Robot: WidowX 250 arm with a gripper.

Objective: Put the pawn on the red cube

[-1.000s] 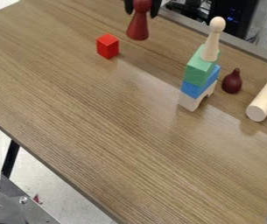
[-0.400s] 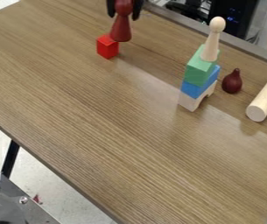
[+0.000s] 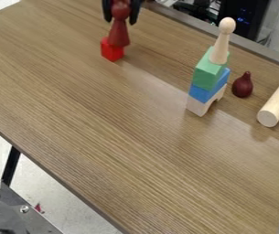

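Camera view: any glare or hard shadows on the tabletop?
Camera view: pale glare on the tabletop, running from near the red cube toward the lower right; soft darker patches, likely reflections, below the block stack and by the wooden cylinder; no hard-edged shadows I can make out.

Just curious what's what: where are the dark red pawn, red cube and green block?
Dark red pawn (image 3: 119, 35): camera view, lower body.
Red cube (image 3: 106, 51): camera view, left side face.
Green block (image 3: 206, 77): camera view, broad side.
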